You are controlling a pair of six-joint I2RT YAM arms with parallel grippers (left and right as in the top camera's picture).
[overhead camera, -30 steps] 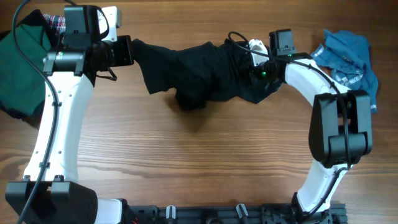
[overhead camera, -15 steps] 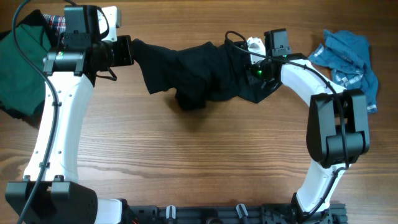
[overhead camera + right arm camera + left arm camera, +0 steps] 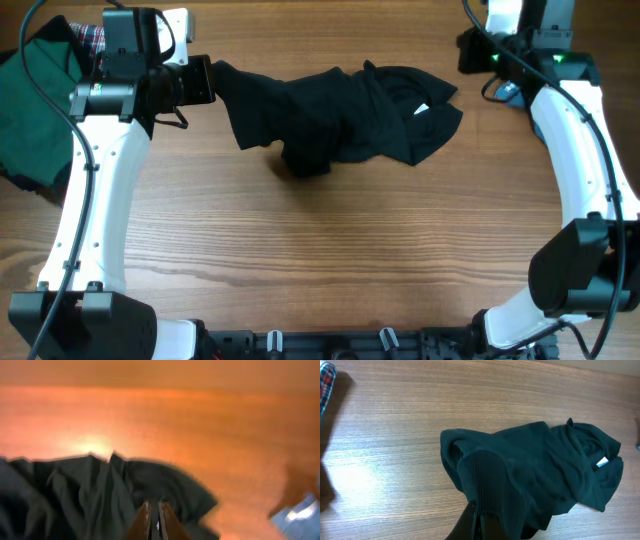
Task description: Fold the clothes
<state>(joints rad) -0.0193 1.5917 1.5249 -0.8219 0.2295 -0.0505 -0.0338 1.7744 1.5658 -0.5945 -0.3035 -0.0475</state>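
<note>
Across the back half of the wooden worktop (image 3: 330, 250) the black shirt (image 3: 340, 115) lies in one long crumpled heap, a small white label (image 3: 421, 109) showing near its right end. The left end effector (image 3: 205, 82) is clamped tight on the shirt's left end, and the left wrist view shows a ribbed bit of fabric pinched between the fingers (image 3: 479, 527), with the rest of the garment lying away from it on the wood. The right end effector (image 3: 154, 521) sits at the far right corner, well apart from the shirt, fingers pretty much together with nothing visible between them, though that view is blurry. A scrap of the blue garment (image 3: 300, 512) peeks in at the lower right there. Over at the far left there's a green cloth (image 3: 30, 110) and some plaid fabric (image 3: 92, 38)
</note>
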